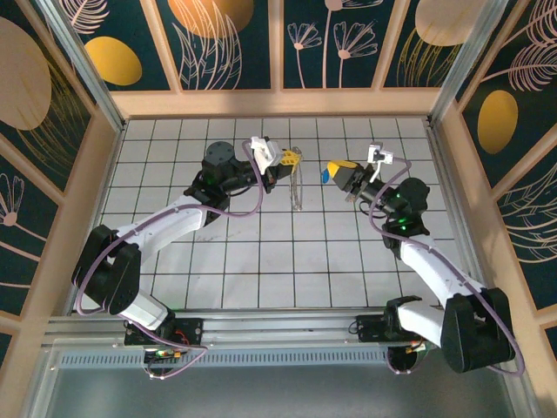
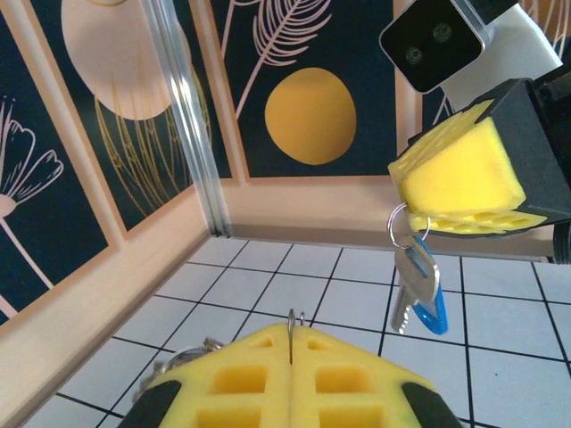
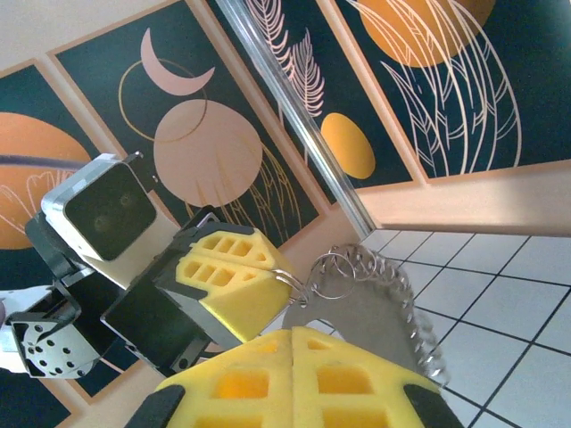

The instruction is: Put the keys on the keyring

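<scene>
Grips the keyring with left gripper clamped shut, hanging over the table's far middle. Pinches the key by its small loop in the closed right gripper, near but apart. Best to steady the keyring, line up the loop's gap with its wire, then slide on slowly. No writing legible.

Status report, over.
Left gripper shut on keyring. Right gripper shut on key, dangling by its small ring. Key not threaded yet. Nothing between them.
</scene>
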